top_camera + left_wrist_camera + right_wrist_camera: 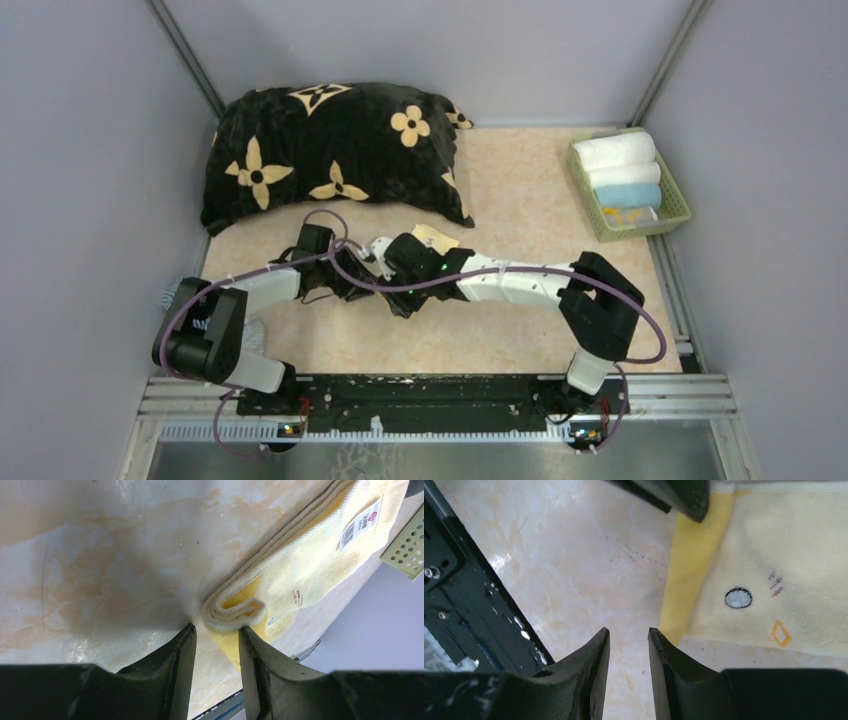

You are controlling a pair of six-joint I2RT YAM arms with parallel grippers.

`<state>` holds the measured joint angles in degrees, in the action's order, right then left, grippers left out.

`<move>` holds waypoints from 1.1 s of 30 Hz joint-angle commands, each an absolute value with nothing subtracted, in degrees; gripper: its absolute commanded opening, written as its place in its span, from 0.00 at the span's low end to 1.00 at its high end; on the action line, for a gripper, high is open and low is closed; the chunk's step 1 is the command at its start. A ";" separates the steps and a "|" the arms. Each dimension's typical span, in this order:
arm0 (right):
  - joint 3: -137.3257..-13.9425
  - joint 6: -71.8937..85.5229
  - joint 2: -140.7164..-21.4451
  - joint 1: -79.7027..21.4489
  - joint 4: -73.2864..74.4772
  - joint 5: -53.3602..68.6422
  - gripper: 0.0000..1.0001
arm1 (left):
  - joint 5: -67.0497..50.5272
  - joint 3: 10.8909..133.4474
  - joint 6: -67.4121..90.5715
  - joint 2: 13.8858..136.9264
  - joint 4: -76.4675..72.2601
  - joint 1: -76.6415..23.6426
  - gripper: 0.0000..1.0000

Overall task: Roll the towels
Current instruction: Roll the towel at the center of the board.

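The yellow towel (310, 565) lies near the middle of the table (520, 200), one end curled into a small loose roll. The left gripper (217, 629) has its jaws narrowly apart and clamps nothing, with that curl just past the tips at 12 o'clock. The right gripper (627, 631) is narrowly parted over bare table, the towel's corner at its 1 o'clock. At the table's 2 o'clock, rolled towels (630, 195) fill a green basket (680, 205); a black cushion (330, 150) lies at 11 o'clock

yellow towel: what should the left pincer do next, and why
Probably nudge the left pincer forward and close on the curled end of the yellow towel: its jaws stand apart with nothing between, and the started roll lies just past the tips.
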<state>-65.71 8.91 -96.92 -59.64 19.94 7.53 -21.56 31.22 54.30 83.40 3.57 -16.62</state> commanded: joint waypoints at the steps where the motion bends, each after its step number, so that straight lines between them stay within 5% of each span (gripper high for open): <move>1: -70.10 4.39 -98.96 -63.53 22.34 0.34 0.34 | -15.00 28.08 52.39 85.76 8.15 -16.43 0.44; 33: -68.93 -1.00 -113.49 -65.91 25.56 -15.34 0.40 | -16.18 27.86 51.86 86.00 7.70 -16.44 0.46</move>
